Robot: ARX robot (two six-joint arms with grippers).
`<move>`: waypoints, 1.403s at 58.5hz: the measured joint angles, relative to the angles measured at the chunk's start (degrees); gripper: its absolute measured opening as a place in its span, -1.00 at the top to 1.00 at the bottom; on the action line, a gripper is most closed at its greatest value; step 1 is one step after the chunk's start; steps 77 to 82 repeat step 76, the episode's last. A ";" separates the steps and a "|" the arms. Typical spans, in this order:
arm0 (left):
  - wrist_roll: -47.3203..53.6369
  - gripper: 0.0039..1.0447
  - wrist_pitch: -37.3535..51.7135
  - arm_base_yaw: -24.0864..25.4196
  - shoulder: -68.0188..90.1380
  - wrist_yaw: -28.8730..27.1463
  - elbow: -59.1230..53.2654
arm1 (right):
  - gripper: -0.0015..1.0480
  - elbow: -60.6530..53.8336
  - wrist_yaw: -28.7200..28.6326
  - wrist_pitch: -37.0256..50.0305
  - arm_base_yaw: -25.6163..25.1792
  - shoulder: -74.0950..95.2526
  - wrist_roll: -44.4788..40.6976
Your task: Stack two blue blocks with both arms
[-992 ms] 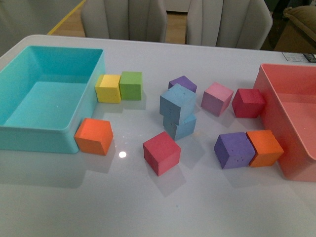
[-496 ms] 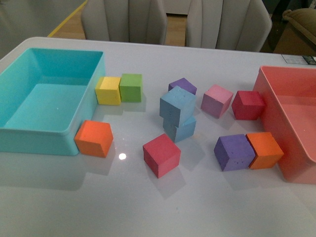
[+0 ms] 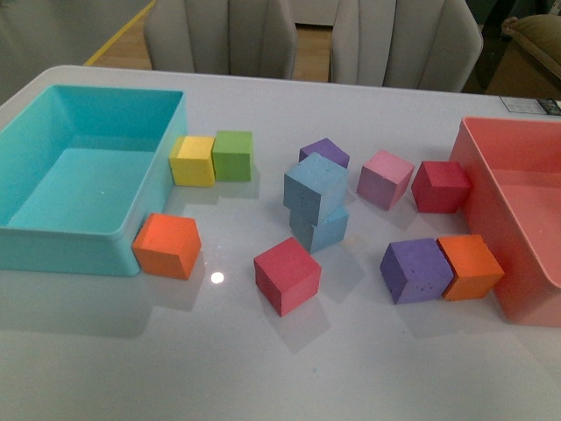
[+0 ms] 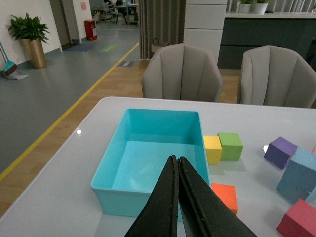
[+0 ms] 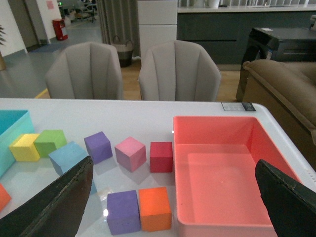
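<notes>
Mid-table, two blue blocks (image 3: 316, 197) stacked, clear of both jaws, left clenched, right released.

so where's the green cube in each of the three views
Front view: green cube sits left of centre, touching the yellow cube, near the turquoise bin.
Left wrist view: green cube right of centre, beside the yellow cube.
Right wrist view: green cube at the left edge, mid-height.
Shared landmark: the yellow cube against it.
</notes>
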 joint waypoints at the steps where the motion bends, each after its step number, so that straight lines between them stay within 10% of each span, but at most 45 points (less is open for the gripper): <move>1: 0.00 0.97 0.00 0.00 0.00 0.00 0.00 | -0.83 0.00 0.00 0.00 0.00 0.00 0.00; 20: 0.00 0.97 -0.04 0.00 0.00 -0.02 0.00 | -0.83 0.00 0.00 0.00 0.00 0.00 0.00; 49: -0.02 -0.86 -0.04 0.00 0.00 0.00 0.00 | -0.83 0.00 0.00 0.00 0.00 0.00 0.00; 82: 0.00 -0.84 -0.04 0.00 0.00 -0.02 0.00 | -0.83 0.00 0.00 0.00 0.00 0.00 0.00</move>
